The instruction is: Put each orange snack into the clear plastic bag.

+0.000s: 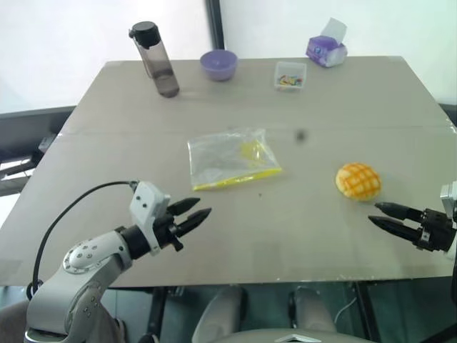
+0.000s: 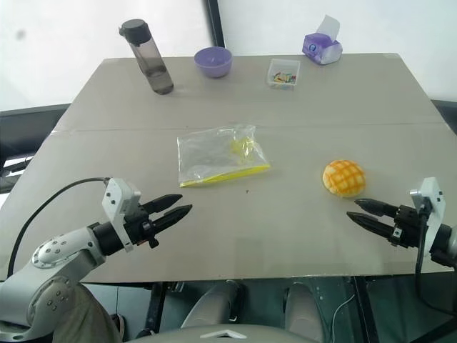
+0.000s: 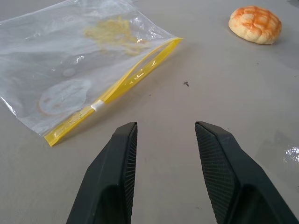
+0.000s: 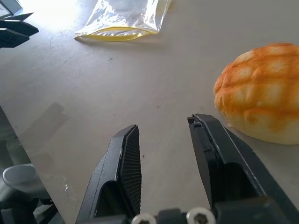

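One orange snack (image 1: pixel 358 181), a round bun with a grid pattern, rests on the grey table right of centre. The clear plastic bag (image 1: pixel 230 158) lies flat at the table's middle, its yellow strip toward me. My left gripper (image 1: pixel 198 209) hovers open near the front left, below the bag, with nothing between its fingers. My right gripper (image 1: pixel 380 214) is open at the front right, just short of the snack (image 4: pixel 261 98) and apart from it. In the left wrist view the bag (image 3: pixel 79 60) lies ahead of the fingers (image 3: pixel 117 163).
Along the far edge of the table (image 1: pixel 285 236) stand a dark bottle (image 1: pixel 156 58), a purple bowl (image 1: pixel 218 64), a small clear box (image 1: pixel 290 75) of colourful bits and a purple tissue pack (image 1: pixel 327 48). A tiny dark speck (image 1: pixel 300 134) lies to the left of the snack.
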Controlling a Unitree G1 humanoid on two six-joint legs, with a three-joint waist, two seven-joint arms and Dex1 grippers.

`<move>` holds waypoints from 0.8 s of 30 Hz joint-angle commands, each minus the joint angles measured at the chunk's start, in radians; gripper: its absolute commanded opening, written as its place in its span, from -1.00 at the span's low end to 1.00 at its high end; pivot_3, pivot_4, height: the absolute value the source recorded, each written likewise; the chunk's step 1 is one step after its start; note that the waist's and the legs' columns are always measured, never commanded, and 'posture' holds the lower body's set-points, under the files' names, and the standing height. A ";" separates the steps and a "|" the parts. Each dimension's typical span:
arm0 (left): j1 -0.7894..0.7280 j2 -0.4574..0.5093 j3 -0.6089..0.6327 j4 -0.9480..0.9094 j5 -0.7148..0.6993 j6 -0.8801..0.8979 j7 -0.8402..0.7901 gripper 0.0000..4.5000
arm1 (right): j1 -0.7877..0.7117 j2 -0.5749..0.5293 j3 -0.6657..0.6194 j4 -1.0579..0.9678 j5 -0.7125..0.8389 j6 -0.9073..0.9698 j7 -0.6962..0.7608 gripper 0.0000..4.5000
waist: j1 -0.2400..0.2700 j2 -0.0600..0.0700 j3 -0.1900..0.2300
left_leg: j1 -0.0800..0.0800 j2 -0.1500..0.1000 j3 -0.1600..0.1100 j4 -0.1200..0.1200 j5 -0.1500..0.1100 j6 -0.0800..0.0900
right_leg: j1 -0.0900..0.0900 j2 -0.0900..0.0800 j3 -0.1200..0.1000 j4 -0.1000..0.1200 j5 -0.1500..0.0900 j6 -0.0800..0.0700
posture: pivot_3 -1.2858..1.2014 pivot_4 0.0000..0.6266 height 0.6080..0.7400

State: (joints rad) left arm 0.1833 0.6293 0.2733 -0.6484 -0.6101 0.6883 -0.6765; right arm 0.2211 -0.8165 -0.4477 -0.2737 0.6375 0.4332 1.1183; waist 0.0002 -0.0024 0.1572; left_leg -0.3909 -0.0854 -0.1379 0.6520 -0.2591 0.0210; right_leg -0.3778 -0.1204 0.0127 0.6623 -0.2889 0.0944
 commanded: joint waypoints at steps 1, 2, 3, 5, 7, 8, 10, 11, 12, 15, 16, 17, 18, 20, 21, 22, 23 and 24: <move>0.014 0.005 0.007 -0.006 -0.012 -0.024 -0.013 -0.08 | 0.000 0.000 -0.038 -0.010 0.011 -0.023 0.002 -0.17 | 0.000 0.000 0.000 | 0.000 0.000 0.000 0.000 0.000 0.000 | 0.000 0.000 0.000 0.000 0.000 0.000 | 0.03 -0.52 1.00; 0.017 0.004 0.004 -0.005 -0.012 -0.022 -0.011 -0.08 | -0.002 0.001 -0.038 -0.006 0.012 -0.026 0.001 -0.17 | 0.000 0.000 0.000 | 0.000 0.000 0.000 0.000 0.000 0.000 | 0.000 0.000 0.000 0.000 0.000 0.000 | 0.03 -0.52 1.00; 0.020 0.004 0.001 -0.004 -0.012 -0.021 -0.009 -0.08 | -0.005 0.002 -0.036 -0.004 0.012 -0.029 0.001 -0.17 | 0.000 0.000 0.000 | 0.000 0.000 0.000 0.000 0.000 0.000 | 0.000 0.000 0.000 0.000 0.000 0.000 | 0.03 -0.52 1.00; 0.025 0.002 -0.002 -0.007 -0.013 -0.022 -0.006 -0.08 | -0.009 0.001 -0.033 0.000 0.011 -0.032 0.001 -0.17 | 0.003 0.000 0.000 | 0.000 0.000 0.000 0.000 0.000 0.000 | 0.000 0.000 0.000 0.000 0.000 0.000 | 0.03 -0.52 1.00; 0.031 0.004 -0.005 -0.007 -0.007 -0.027 -0.006 -0.08 | -0.013 0.001 -0.030 0.002 0.012 -0.033 0.000 -0.17 | 0.004 0.000 0.000 | 0.000 0.000 0.000 0.000 0.000 0.000 | 0.000 0.000 0.000 0.000 0.000 0.000 | 0.03 -0.52 1.00; 0.032 0.005 -0.006 -0.006 -0.005 -0.029 -0.006 -0.08 | -0.014 0.001 -0.030 0.003 0.012 -0.033 0.000 -0.17 | 0.005 0.000 0.000 | 0.000 0.000 0.000 0.000 0.000 0.000 | 0.000 0.000 0.000 0.000 0.000 0.000 | 0.03 -0.52 1.00; 0.026 0.003 -0.009 -0.003 -0.003 -0.031 -0.001 -0.08 | -0.018 0.002 -0.021 0.003 0.010 -0.034 -0.001 -0.17 | 0.008 0.000 0.000 | 0.000 0.000 0.000 0.000 0.000 0.000 | 0.000 0.000 0.000 0.000 0.000 0.000 | 0.03 -0.52 1.00; 0.023 0.002 -0.011 -0.001 -0.001 -0.032 0.002 -0.08 | -0.021 0.003 -0.018 0.005 0.008 -0.036 -0.002 -0.17 | 0.010 0.000 0.000 | 0.000 0.000 0.000 0.000 0.000 0.000 | 0.000 0.000 0.000 0.000 0.000 0.000 | 0.03 -0.52 1.00; 0.021 0.001 -0.013 0.001 0.000 -0.033 0.004 -0.08 | -0.024 0.004 -0.014 0.006 0.007 -0.037 -0.004 -0.17 | 0.011 0.000 0.000 | 0.000 0.000 0.000 0.000 0.000 0.000 | 0.000 0.000 0.000 0.000 0.000 0.000 | 0.03 -0.52 1.00; 0.019 -0.001 -0.019 0.001 0.003 -0.039 0.011 -0.08 | -0.026 0.005 -0.011 0.008 0.007 -0.040 -0.003 -0.17 | 0.013 0.000 0.000 | 0.000 0.000 0.000 0.000 0.000 0.000 | 0.000 0.000 0.000 0.000 0.000 0.000 | 0.03 -0.52 1.00; 0.020 -0.002 -0.020 -0.001 0.003 -0.040 0.013 -0.08 | -0.027 0.005 -0.010 0.008 0.007 -0.040 -0.003 -0.17 | 0.013 0.000 0.000 | 0.000 0.000 0.000 0.000 0.000 0.000 | 0.000 0.000 0.000 0.000 0.000 0.000 | 0.03 -0.52 1.00; 0.022 -0.003 -0.021 -0.002 0.003 -0.041 0.014 -0.08 | -0.027 0.005 -0.009 0.009 0.007 -0.041 -0.002 -0.17 | 0.013 0.000 0.000 | 0.000 0.000 0.000 0.000 0.000 0.000 | 0.000 0.000 0.000 0.000 0.000 0.000 | 0.03 -0.52 1.00; 0.025 -0.004 -0.022 -0.006 0.002 -0.041 0.017 -0.08 | -0.028 0.005 -0.008 0.010 0.006 -0.043 0.000 -0.17 | 0.013 0.000 0.000 | 0.000 0.000 0.000 0.000 0.000 0.000 | 0.000 0.000 0.000 -0.001 0.000 0.000 | 0.03 -0.52 1.00; 0.031 -0.004 -0.022 -0.012 0.000 -0.042 0.020 -0.08 | -0.029 0.005 -0.007 0.011 0.006 -0.045 0.003 -0.17 | 0.013 0.000 0.000 | 0.000 0.000 0.000 0.000 0.000 0.000 | 0.000 0.000 0.000 -0.001 0.000 0.000 | 0.03 -0.52 1.00; 0.032 -0.004 -0.023 -0.012 0.000 -0.043 0.021 -0.08 | -0.030 0.005 -0.006 0.012 0.006 -0.046 0.003 -0.17 | 0.013 0.000 0.000 | 0.000 0.000 0.000 0.000 0.000 0.000 | 0.000 0.000 0.000 -0.001 0.000 0.000 | 0.03 -0.52 1.00; 0.032 -0.003 -0.023 -0.011 0.001 -0.045 0.023 -0.08 | -0.031 0.006 -0.005 0.013 0.006 -0.047 0.003 -0.17 | 0.013 0.000 0.000 | 0.000 0.000 0.000 0.000 0.000 0.000 | 0.000 0.000 0.000 -0.001 0.000 0.000 | 0.03 -0.52 1.00; 0.031 -0.004 -0.022 -0.010 0.001 -0.047 0.025 -0.08 | -0.033 0.006 -0.003 0.014 0.006 -0.048 0.004 -0.17 | 0.013 0.000 0.000 | 0.000 0.000 0.000 0.000 0.000 0.000 | 0.000 0.000 0.000 0.000 0.000 0.000 | 0.03 -0.52 1.00; 0.030 -0.005 -0.020 -0.009 0.000 -0.048 0.027 -0.08 | -0.035 0.006 -0.002 0.015 0.005 -0.049 0.004 -0.17 | 0.013 0.000 0.000 | 0.000 0.000 0.000 0.000 0.000 0.000 | 0.000 0.000 0.000 -0.001 0.000 0.000 | 0.03 -0.52 1.00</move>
State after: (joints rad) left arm 0.2115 0.6256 0.2434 -0.6429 -0.6093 0.6636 -0.6521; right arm 0.1957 -0.8117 -0.4414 -0.2514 0.6364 0.4047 1.1150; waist 0.0133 -0.0025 0.1573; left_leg -0.3910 -0.0854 -0.1378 0.6517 -0.2592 0.0211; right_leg -0.3778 -0.1204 0.0128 0.6618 -0.2889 0.0944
